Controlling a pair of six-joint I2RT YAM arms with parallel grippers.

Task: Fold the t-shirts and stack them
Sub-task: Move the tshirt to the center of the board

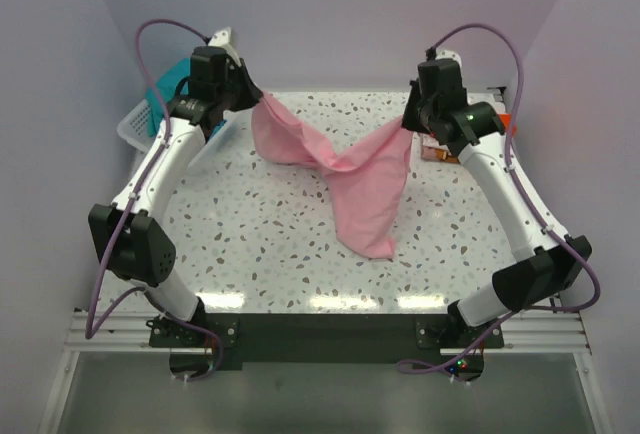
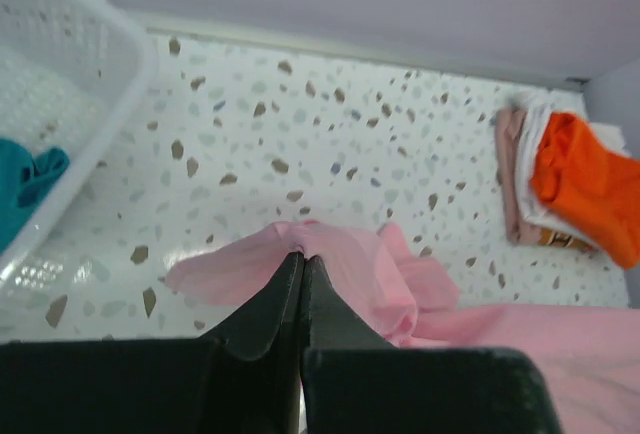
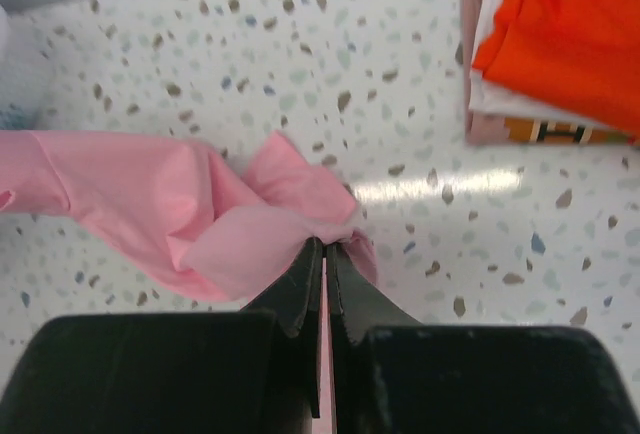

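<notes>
The soft light pink cloth t-shirt (image 1: 350,169) is hanging twisted across the upper middle of the frame, its tail draping down to the speckled counter (image 1: 250,244) — light, limp, shapeless. The left end effector (image 2: 302,254) and right end effector (image 3: 325,246) are each clamping a bunched edge; flat corners would likely be giving truer holds.

Light pink t-shirt (image 1: 360,184), orange t-shirt (image 2: 585,184), teal t-shirt (image 2: 25,184), white lattice basket (image 2: 90,44), brown-speckled white table (image 1: 250,224), black fingers (image 3: 297,294)

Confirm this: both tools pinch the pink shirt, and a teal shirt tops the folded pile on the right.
One thing is off: the right wrist view shows an orange shirt topping that pile, not a teal one. The left tool and right tool do pinch the pink shirt.
</notes>
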